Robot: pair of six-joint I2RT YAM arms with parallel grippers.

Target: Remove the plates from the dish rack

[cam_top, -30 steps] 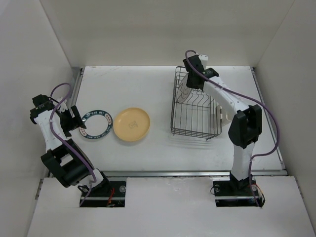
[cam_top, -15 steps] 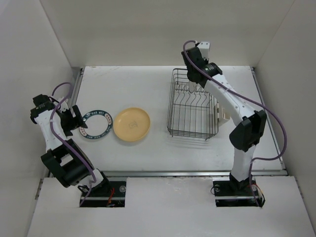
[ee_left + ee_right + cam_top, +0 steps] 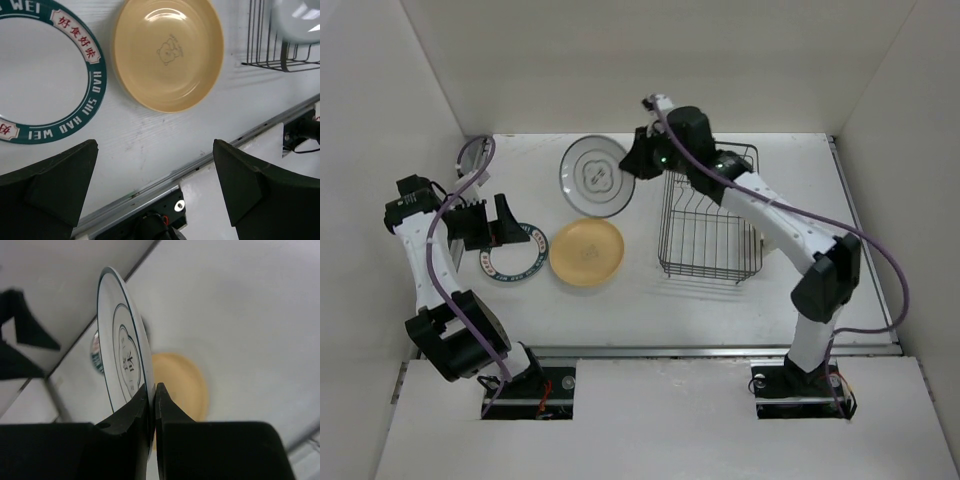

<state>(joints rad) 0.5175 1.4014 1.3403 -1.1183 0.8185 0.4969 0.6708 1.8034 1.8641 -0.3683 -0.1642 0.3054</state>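
My right gripper (image 3: 636, 164) is shut on the rim of the white plate with thin dark rings (image 3: 595, 175) and holds it in the air over the far middle of the table, left of the dish rack (image 3: 710, 215). In the right wrist view the plate (image 3: 122, 360) stands on edge between my fingertips (image 3: 151, 390). The yellow-orange plate (image 3: 586, 251) and the lettered-rim plate (image 3: 512, 250) lie flat on the table. My left gripper (image 3: 500, 222) is open and empty above the lettered plate's far-left rim. No plates show in the rack. No cream plate shows.
A white cutlery holder (image 3: 767, 235) hangs on the rack's right side. White walls close in the table on three sides. A metal rail (image 3: 660, 350) runs along the near edge. The left wrist view shows the yellow plate (image 3: 167, 52) and a rack corner (image 3: 280, 45).
My right gripper lifted the ringed plate out of the rack and swung it left over the table. My left gripper moved a little right and further from me, toward the lettered plate.
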